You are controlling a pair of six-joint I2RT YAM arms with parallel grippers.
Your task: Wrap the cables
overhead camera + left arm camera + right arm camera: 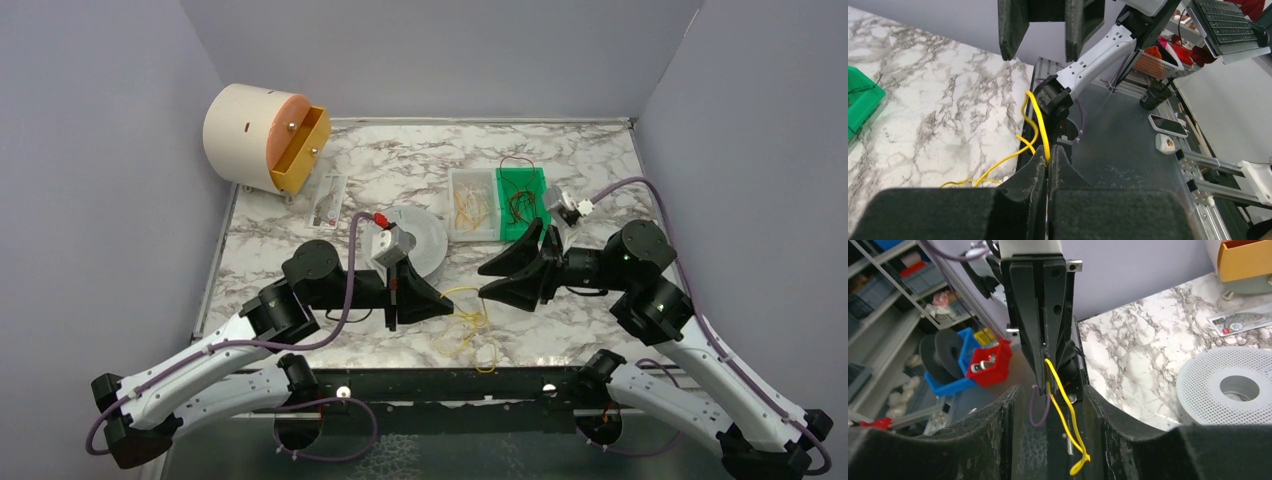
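One thin yellow cable point(462, 322) lies in loose loops on the marble near the table's front edge. My left gripper point(452, 303) is shut on it; in the left wrist view the yellow cable point(1040, 120) rises straight out of the closed gripper point(1049, 152). My right gripper point(483, 280) faces it tip to tip and stands open. In the right wrist view the yellow cable point(1063, 410) hangs from the left gripper point(1043, 375), down between the spread fingers of the right gripper point(1053, 392) and touching neither. More yellow cables fill a clear tray point(456, 222); dark red-brown cables fill a green tray point(540, 186).
A white perforated disc point(425, 240) sits behind the left gripper. A cream round container with an open orange drawer point(300, 150) stands at the back left, a small packet point(328, 198) beside it. A dark metal rail point(450, 385) runs along the table's front edge.
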